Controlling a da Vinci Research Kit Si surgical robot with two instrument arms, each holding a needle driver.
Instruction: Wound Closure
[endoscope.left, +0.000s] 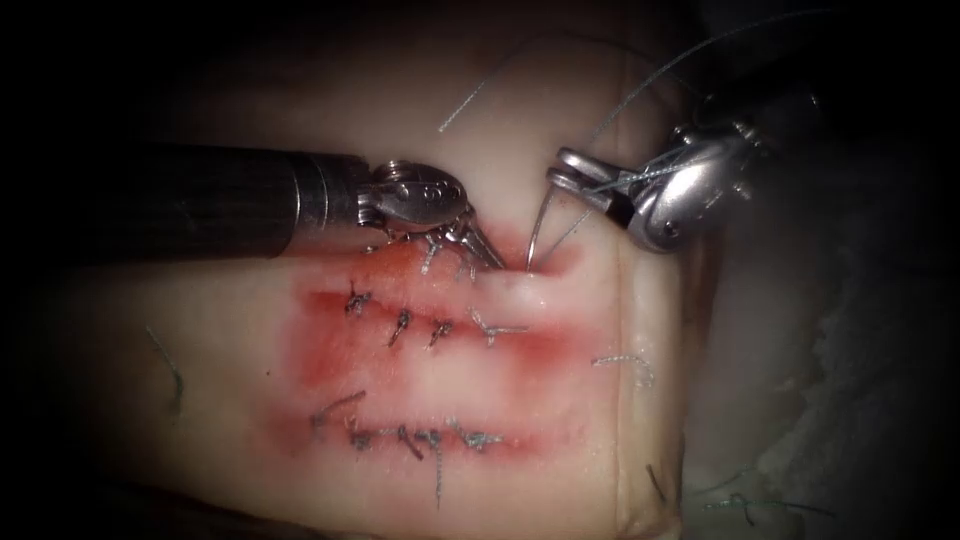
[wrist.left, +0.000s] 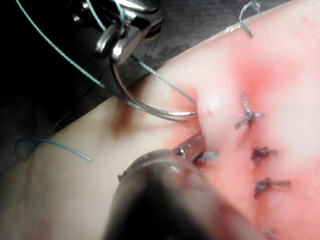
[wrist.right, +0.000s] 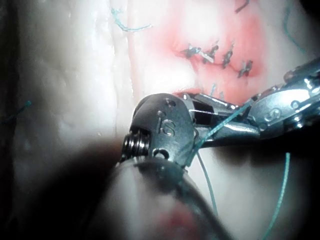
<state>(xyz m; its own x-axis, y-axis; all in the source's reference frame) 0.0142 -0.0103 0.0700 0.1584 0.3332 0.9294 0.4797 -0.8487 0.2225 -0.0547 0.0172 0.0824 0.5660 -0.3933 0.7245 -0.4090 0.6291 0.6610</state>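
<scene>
The right tool (endoscope.left: 566, 181) is shut on the curved needle (endoscope.left: 540, 225) near its tail end. The needle's tip is in the tissue (endoscope.left: 560, 120) at the right end of the upper cut (endoscope.left: 520, 268). In the left wrist view the needle (wrist.left: 150, 111) arcs from the right tool (wrist.left: 118, 43) down into the pale raised edge. The left tool (endoscope.left: 485, 252) lies on the left side of that entry point, its jaws pinching the tissue edge (wrist.left: 210, 125). Teal thread (endoscope.left: 640, 90) runs from the needle's tail past the right tool, up and to the right.
Two stitched cuts lie below, one row of knots (endoscope.left: 400, 325) in the middle and another (endoscope.left: 420, 438) lower down, with red fluid (endoscope.left: 330, 350) around them. Cut thread ends (endoscope.left: 620, 360) lie near the tissue's right edge (endoscope.left: 640, 300). Loose thread (wrist.left: 55, 145) lies beside the tissue.
</scene>
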